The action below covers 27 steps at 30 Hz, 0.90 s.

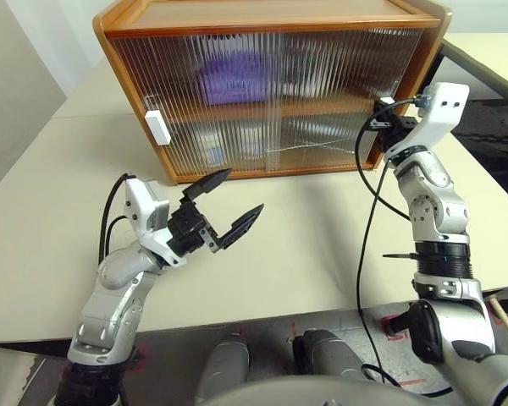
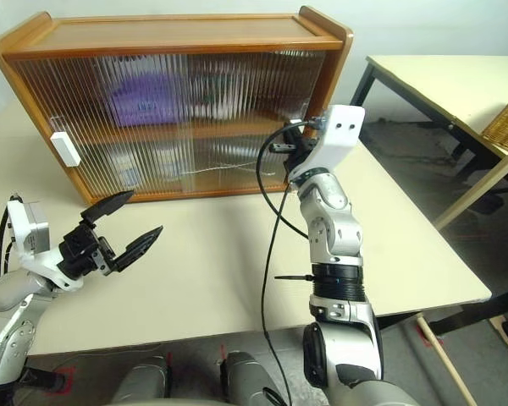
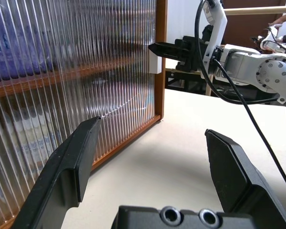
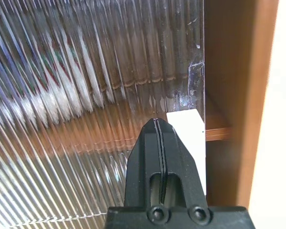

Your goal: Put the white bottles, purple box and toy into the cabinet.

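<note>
Head views overlook the cabinet (image 1: 271, 85); wrist views face it closely.

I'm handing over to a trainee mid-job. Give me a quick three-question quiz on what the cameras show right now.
1. True or false: the left gripper is shut.
2. Which white part is the right gripper closest to?
A. left handle
B. right handle
3. What purple shape shows behind the cabinet doors, on the upper level?

Key
1. False: open, empty, over the table.
2. B.
3. The purple box.
</note>
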Motion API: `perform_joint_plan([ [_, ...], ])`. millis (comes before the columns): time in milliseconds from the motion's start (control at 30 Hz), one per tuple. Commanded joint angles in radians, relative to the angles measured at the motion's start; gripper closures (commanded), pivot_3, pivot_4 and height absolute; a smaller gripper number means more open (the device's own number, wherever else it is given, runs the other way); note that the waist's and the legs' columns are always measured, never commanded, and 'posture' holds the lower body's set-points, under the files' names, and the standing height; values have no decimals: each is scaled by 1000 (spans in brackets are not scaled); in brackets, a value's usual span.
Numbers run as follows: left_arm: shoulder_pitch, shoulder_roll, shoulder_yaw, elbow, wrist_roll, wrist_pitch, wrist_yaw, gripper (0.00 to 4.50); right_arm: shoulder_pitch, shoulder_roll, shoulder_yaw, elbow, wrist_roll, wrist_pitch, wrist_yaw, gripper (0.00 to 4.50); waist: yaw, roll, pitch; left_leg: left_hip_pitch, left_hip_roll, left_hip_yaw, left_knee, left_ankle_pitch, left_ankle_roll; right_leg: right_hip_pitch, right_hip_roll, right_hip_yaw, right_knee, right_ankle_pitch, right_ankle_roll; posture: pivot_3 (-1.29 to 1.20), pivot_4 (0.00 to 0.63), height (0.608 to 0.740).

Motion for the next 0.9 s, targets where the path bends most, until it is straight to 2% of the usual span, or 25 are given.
perform_joint_plan([
  [33,-3,-3,-9,19,3,-7,-5,0,-7,-18,-21,20,-16,-12,-9,4463,0,0,0,0,0,0,0,0,0,0,0,0,0,0,0,-10,47,740],
  [567,-13,-8,-18,31,5,-15,-6,0,-12,-44,-42,33,-41,-36,-28,4463,1,0,0,0,0,0,0,0,0,1,0,0,0,-1,2,-7,45,740],
  [900,-8,-4,-15,26,5,-12,-6,0,33,-1,-11,-74,41,40,33,4463,0,0,0,0,0,0,0,0,0,1,1,0,0,-1,2,-7,48,740],
])
